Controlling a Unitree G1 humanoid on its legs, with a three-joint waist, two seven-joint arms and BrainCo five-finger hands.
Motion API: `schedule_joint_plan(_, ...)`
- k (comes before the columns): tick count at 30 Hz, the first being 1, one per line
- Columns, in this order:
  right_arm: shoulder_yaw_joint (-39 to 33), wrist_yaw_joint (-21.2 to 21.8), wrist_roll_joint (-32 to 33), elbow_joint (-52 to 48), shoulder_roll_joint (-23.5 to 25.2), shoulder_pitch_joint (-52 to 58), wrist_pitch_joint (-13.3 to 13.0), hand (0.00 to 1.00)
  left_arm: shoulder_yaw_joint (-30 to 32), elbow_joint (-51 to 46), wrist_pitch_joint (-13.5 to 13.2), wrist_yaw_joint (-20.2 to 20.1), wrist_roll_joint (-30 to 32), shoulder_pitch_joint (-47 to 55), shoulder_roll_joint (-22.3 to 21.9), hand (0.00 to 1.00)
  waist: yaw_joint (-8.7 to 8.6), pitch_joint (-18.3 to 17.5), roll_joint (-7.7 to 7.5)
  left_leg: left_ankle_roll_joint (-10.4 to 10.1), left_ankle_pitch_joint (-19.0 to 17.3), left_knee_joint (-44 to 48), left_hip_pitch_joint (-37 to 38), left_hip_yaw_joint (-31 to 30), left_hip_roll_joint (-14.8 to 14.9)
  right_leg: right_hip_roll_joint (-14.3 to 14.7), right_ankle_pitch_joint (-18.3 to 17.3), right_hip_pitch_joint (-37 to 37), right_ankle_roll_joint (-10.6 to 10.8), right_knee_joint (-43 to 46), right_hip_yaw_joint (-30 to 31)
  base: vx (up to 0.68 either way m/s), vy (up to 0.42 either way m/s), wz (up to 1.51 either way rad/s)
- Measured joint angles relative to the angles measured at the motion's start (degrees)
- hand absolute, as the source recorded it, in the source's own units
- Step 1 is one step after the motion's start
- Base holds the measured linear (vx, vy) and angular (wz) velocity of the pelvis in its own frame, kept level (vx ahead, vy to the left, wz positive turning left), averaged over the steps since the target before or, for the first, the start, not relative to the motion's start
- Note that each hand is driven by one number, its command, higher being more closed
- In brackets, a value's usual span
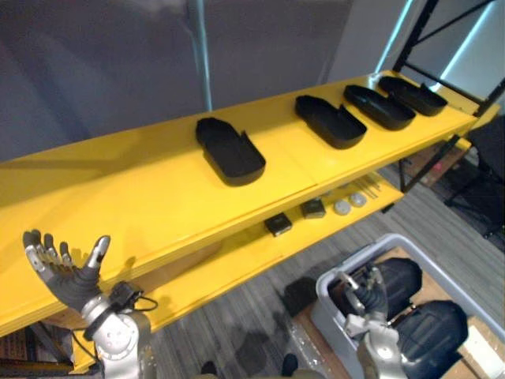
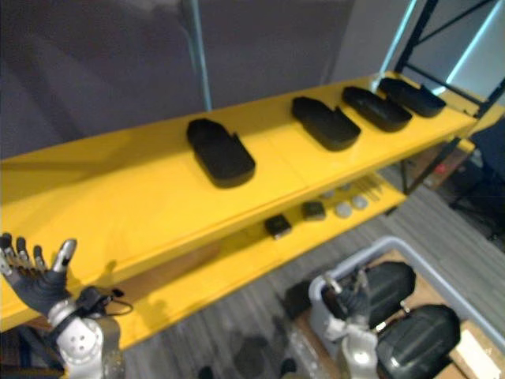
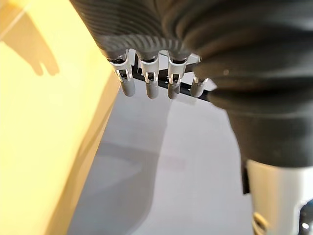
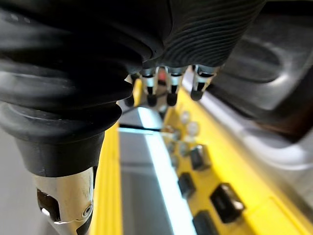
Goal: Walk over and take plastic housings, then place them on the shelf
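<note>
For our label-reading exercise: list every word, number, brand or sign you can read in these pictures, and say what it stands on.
None can be read.
The black housings on the yellow shelf show no print.
The small parts on the level below are too small to tell.
The grey bin and the housings in it bear no legible marks.

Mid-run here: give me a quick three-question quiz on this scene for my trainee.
1. How many housings lie on the top shelf?
2. True or false: the left hand holds a housing.
3. Where is the right hand? A) at the grey bin B) on the top shelf C) beside the left hand
Key: 1 four; 2 false; 3 A.
</note>
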Motion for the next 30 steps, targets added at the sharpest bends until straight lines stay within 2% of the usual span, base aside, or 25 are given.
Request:
schedule_joint_plan(2,-0.23,1.35,0.0,-0.54,-0.05,0.15,-0.09,0.0,0.08,-0.05,-0.01,0.1,0.03,0.57,-0.21,0.0,0.17,0.62,0.65,-0.27,-0.66,1.67,-0.33,-0.39,0.24,0.15,-0.07,0.09,-0.03,0.09,-0.04,0.07,-0.039,0.03)
schedule_joint_plan(5,0.23,4.1,0.06,-0.55,-0.45,-0.19,-0.03,0.0,0.49,-2.11,0.0,0.05,-0.03,3.93,-1.99,0.0,0.58,1.46,1.42,-0.67,-5.14,9.79,-2.25,-1.28,0.72,0.71,-0.8,1.01,-0.11,0.56,1.24,0.08,-0.059,-0.17)
schedule_joint_plan(7,0.93,4.98,0.04,-0.56,-0.97,-1.03,-0.01,0.0,1.73,-3.64,-0.29,-0.76,-0.16,6.14,-2.67,0.0,1.93,1.54,1.45,-0.59,-7.25,14.45,-3.18,-6.06,0.92,1.2,-0.87,0.9,-0.17,0.53,3.63,0.06,-0.173,-0.64)
schedule_joint_plan(9,1.7,3.73,-0.11,-0.95,-2.2,-1.92,0.0,0.0,2.65,-4.73,-0.6,-5.3,-0.09,7.1,-2.84,0.0,2.02,1.3,2.59,-0.7,-10.6,15.99,-2.93,-6.92,1.93,2.44,-0.84,0.45,-0.12,0.54,6.0,0.02,-0.089,-0.53)
schedule_joint_plan(10,1.73,3.06,-0.06,-1.02,-2.23,-2.07,-0.01,0.0,2.61,-4.99,-0.7,-6.81,-0.04,6.91,-2.81,0.0,2.08,1.32,2.57,-0.66,-10.94,16.02,-2.94,-6.71,1.92,2.49,-0.75,0.09,0.01,0.56,6.43,-0.01,-0.027,-0.39)
schedule_joint_plan(12,1.64,1.17,-0.04,-2.9,-2.13,-1.4,-0.17,0.0,0.85,-5.57,-0.83,-10.63,-0.04,6.35,-1.94,0.0,1.66,1.37,1.94,-0.38,-11.54,16.34,-2.86,-4.33,1.56,2.25,0.09,-1.16,0.56,0.42,9.09,-0.02,-0.019,-0.53)
schedule_joint_plan(14,1.19,0.59,0.49,-4.76,-2.14,-0.67,-0.95,0.0,-0.84,-5.57,-1.29,-12.54,-0.66,5.31,-1.61,0.0,1.45,1.33,1.73,-0.09,-12.04,16.5,-2.09,-2.14,1.41,2.21,0.58,-1.64,0.83,0.31,11.14,0.0,0.0,-0.64)
schedule_joint_plan(15,0.66,0.41,1.11,-6.35,-2.11,0.27,-1.41,0.0,-2.43,-5.57,-1.93,-13.0,-1.5,4.19,-1.48,0.0,0.66,1.17,1.63,0.14,-12.63,16.96,-1.81,-1.34,1.24,2.26,0.92,-2.08,1.1,0.3,12.89,-0.01,0.05,-0.81)
schedule_joint_plan(18,-1.89,0.2,3.15,-11.14,-2.05,1.6,-2.93,0.0,-6.24,-5.44,-2.12,-12.72,-1.73,0.53,0.26,0.0,-1.39,1.12,1.53,0.65,-14.17,18.18,-1.85,1.34,0.64,2.29,2.31,-3.7,1.3,-0.56,17.23,-0.03,0.065,-0.79)
schedule_joint_plan(21,-4.02,2.75,6.1,-16.2,-1.74,6.04,-3.32,0.0,-9.28,-3.77,-1.94,-10.85,-1.71,-3.06,0.87,0.0,-3.23,1.08,1.47,1.37,-16.63,20.86,-2.02,3.24,0.36,2.9,3.6,-5.13,1.19,-1.58,22.14,-0.02,0.052,-0.85)
schedule_joint_plan(22,-4.03,3.35,6.55,-16.75,-1.58,6.69,-3.32,0.0,-9.56,-3.7,-1.93,-10.59,-1.66,-3.13,0.87,0.0,-3.33,1.08,1.47,1.35,-16.87,21.12,-2.07,3.37,0.36,2.98,3.7,-5.32,1.06,-1.67,22.48,-0.01,0.026,-0.59)
schedule_joint_plan(23,-3.95,5.83,7.97,-17.9,-0.46,8.63,-3.19,0.0,-10.77,-3.69,-1.93,-10.62,-1.64,-3.11,0.9,0.0,-3.75,1.06,1.45,1.48,-17.43,21.79,-2.23,4.05,0.34,3.12,3.74,-5.89,1.0,-1.36,23.38,-0.01,-0.001,-0.35)
schedule_joint_plan(24,-2.62,5.77,8.97,-18.0,0.39,9.3,-2.17,0.0,-14.04,-3.71,-1.93,-11.46,-1.63,-3.34,0.96,0.0,-3.73,1.21,1.82,1.92,-18.41,24.38,-3.02,2.09,0.37,3.64,3.85,-6.46,1.22,0.9,23.46,-0.03,-0.004,-0.37)
schedule_joint_plan(28,0.08,3.56,8.91,-22.77,2.68,12.18,-2.1,0.0,-18.62,-4.73,-0.91,-13.55,-1.61,-4.11,0.96,0.0,-3.2,1.93,2.45,2.44,-21.01,28.18,-2.98,2.91,1.11,4.85,3.92,-8.22,1.3,6.11,23.31,-0.09,0.022,-0.29)
schedule_joint_plan(29,0.51,3.35,8.92,-23.97,3.21,13.25,-2.11,0.0,-18.95,-5.36,-0.5,-13.77,-1.62,-4.07,1.05,0.0,-3.34,2.21,2.27,2.61,-21.51,29.37,-3.2,3.18,1.0,5.12,4.28,-8.56,1.72,6.93,23.32,-0.16,0.005,-0.46)
schedule_joint_plan(30,1.35,3.34,8.92,-26.34,4.2,15.44,-2.13,0.0,-18.85,-6.68,-0.27,-14.05,-1.71,-3.51,1.39,0.0,-3.22,2.58,1.57,3.2,-22.03,30.7,-3.52,4.12,0.84,5.68,5.34,-10.07,3.11,8.47,23.24,-0.28,-0.058,-1.04)
